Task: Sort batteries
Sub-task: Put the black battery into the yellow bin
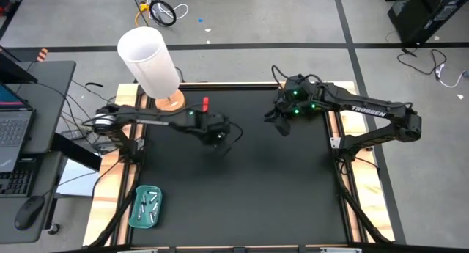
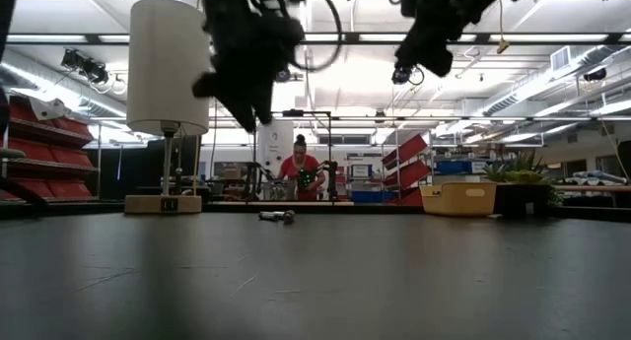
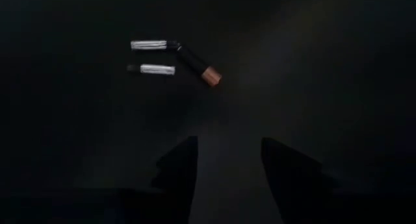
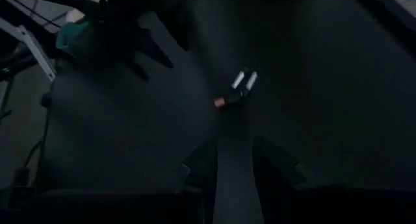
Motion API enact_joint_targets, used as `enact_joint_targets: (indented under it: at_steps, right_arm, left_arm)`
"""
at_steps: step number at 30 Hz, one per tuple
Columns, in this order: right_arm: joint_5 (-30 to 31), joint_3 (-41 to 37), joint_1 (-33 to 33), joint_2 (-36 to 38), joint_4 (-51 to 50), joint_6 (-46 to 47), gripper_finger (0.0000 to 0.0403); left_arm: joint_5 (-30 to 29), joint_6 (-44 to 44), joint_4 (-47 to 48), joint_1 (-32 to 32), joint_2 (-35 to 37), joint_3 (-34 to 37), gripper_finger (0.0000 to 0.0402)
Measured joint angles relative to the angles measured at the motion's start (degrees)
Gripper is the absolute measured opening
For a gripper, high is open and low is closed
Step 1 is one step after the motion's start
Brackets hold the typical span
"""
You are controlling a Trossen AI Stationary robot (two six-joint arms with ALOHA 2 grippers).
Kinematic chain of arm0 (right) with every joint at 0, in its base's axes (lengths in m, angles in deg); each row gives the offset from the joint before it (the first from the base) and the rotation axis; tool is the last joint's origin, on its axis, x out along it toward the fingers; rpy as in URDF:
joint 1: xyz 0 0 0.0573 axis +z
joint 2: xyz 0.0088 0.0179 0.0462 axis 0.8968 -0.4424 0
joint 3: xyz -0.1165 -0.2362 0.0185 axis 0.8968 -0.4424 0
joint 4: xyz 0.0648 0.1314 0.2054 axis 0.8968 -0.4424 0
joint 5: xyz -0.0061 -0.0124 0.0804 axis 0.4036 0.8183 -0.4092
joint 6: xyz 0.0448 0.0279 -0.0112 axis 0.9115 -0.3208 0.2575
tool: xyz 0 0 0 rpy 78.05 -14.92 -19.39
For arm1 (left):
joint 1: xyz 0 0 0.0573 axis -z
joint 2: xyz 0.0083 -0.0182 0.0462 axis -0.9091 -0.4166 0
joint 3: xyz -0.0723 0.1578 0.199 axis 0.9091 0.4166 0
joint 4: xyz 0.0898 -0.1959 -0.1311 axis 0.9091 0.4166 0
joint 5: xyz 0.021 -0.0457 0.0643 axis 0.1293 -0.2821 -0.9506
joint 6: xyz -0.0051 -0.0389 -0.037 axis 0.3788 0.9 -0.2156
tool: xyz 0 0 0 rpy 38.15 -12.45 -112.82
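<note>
Black matting (image 1: pixel 242 202) covers the table, with a white lamp (image 1: pixel 150 62) at its far left corner and a teal tray (image 1: pixel 146 207) at its near left edge; the tray already holds several batteries.

Three loose batteries remain on the mat, best seen from the left wrist: two silver batteries (image 3: pixel 155 57) lying parallel to each other, and one dark battery (image 3: pixel 197 63) with a copper-coloured end, set at an angle and touching the tip of the farther silver one. The low view shows the cluster (image 2: pixel 277 217) toward the far side of the table, to the right of the lamp.

The left gripper (image 3: pixel 227 162) hangs above the mat with its fingers spread and nothing between them. The cluster lies ahead of those fingers, well apart from them. The silver pair's long axes run across the line of approach; the dark one lies oblique.

The right gripper (image 4: pixel 231 162) also hangs above the mat, partly spread and empty, with the same cluster (image 4: pixel 237 89) ahead of it.

Judgement: the left arm appears nearer and better aligned for the next pick.
</note>
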Motion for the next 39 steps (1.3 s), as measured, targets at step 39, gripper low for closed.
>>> enact_joint_targets:
  at_steps: [39]
  right_arm:
    - [-2.47, -10.28, 5.0, 0.0, 12.28, 11.88, 0.0084]
  left_arm:
    - [-1.96, 22.16, -14.36, -2.07, -20.45, -0.16, 0.0136]
